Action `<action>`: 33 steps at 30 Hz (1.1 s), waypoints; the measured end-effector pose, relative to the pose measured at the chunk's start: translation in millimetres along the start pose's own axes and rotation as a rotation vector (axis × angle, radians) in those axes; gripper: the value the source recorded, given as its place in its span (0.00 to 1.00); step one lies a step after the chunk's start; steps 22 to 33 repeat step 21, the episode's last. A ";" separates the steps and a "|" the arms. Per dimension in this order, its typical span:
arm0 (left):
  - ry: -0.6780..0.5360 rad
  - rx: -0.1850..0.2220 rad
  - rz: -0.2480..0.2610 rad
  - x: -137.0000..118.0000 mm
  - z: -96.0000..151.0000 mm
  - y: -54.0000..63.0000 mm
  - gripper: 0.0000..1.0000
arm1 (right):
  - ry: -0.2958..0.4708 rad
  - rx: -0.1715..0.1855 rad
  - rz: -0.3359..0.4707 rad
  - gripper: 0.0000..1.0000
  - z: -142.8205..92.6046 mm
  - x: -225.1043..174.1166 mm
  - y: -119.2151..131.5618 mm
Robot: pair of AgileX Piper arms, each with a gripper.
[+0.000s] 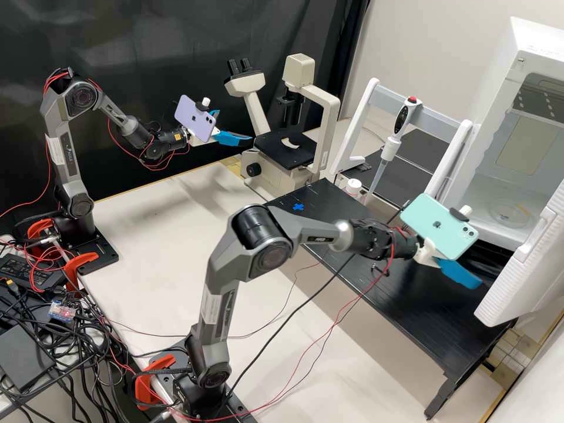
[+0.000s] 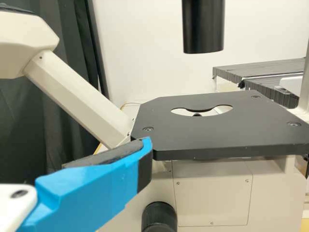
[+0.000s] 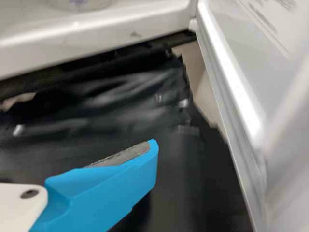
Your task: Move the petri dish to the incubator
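Observation:
The clear round petri dish (image 1: 510,214) lies on the floor of the white incubator (image 1: 493,230), whose door stands open. In the right wrist view the dish (image 3: 81,4) is partly cut off at the edge. In the high view my right gripper (image 1: 461,274) is before the incubator's opening, lower than the dish and apart from it. Its wrist view shows the gripper (image 3: 148,149) open, a bare pad on one finger. Far from the dish, my left gripper (image 1: 234,134) hangs near the microscope; in its wrist view the gripper (image 2: 144,150) is open, holding nothing visible.
The incubator door (image 1: 523,258) stands close beside the right gripper. A microscope (image 1: 285,150) is near the left gripper. A pipette (image 1: 392,138) hangs on a white stand behind the black bench (image 1: 405,294). Cables trail below the right forearm.

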 end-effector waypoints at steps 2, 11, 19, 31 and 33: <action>0.000 0.000 0.000 0.0 0.0 0.0 1.00 | -0.003 -0.009 0.007 1.00 2.7 -19.9 -4.3; 0.000 0.000 0.000 0.0 0.0 0.0 1.00 | 0.067 -0.055 0.103 1.00 8.0 -118.0 -44.6; 0.000 0.000 0.000 0.0 0.0 0.0 1.00 | 0.284 0.038 0.331 1.00 18.6 -164.6 -73.7; 0.000 0.000 0.000 0.0 0.0 0.0 1.00 | 0.333 0.049 0.368 1.00 20.4 -166.8 -75.6; 0.000 0.000 0.000 0.0 0.0 0.0 1.00 | 0.333 0.049 0.368 1.00 20.4 -166.8 -75.6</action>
